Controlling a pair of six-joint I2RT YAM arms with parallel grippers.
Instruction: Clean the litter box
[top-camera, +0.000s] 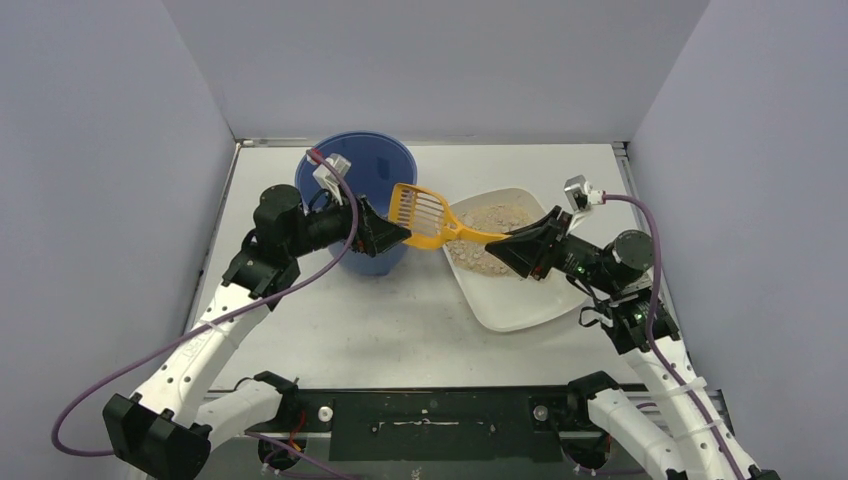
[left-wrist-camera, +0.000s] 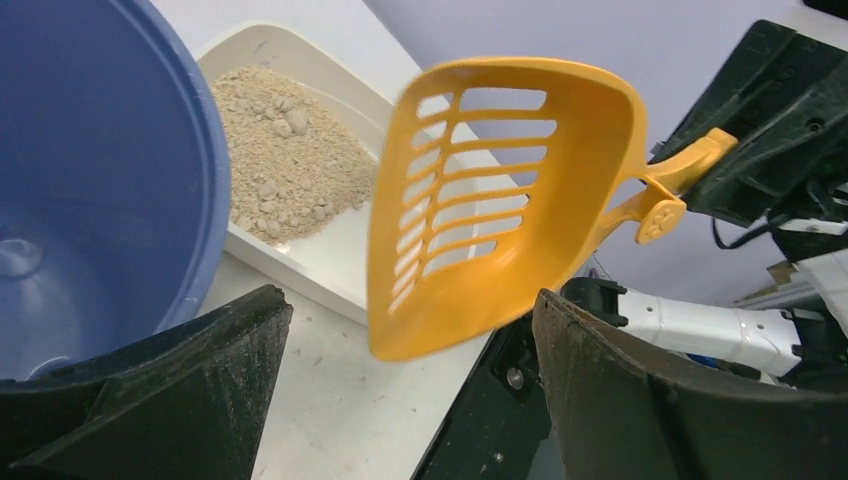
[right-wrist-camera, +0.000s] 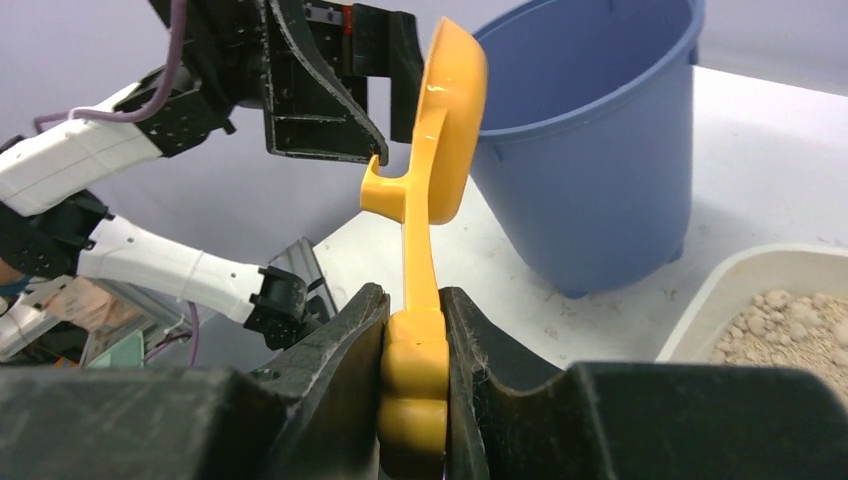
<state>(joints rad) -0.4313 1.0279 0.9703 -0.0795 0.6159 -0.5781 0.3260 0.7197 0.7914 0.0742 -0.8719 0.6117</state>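
The white litter box (top-camera: 522, 300) lies right of centre with tan granules (top-camera: 488, 240) heaped in its far left part. It also shows in the left wrist view (left-wrist-camera: 330, 82) and the right wrist view (right-wrist-camera: 722, 278). My right gripper (top-camera: 502, 243) (right-wrist-camera: 413, 300) is shut on the handle of the yellow slotted scoop (top-camera: 420, 208) (right-wrist-camera: 445, 130). It holds the scoop in the air between the box and the blue bucket (top-camera: 355, 185) (right-wrist-camera: 590, 150). The scoop (left-wrist-camera: 500, 200) is turned on edge and looks empty. My left gripper (top-camera: 398, 233) (left-wrist-camera: 410, 300) is open beside the bucket (left-wrist-camera: 100, 150), its jaws facing the scoop head.
Grey walls close in the table on the left, back and right. A black mounting plate (top-camera: 430, 420) runs along the near edge between the arm bases. Purple cables (top-camera: 200, 330) loop along both arms.
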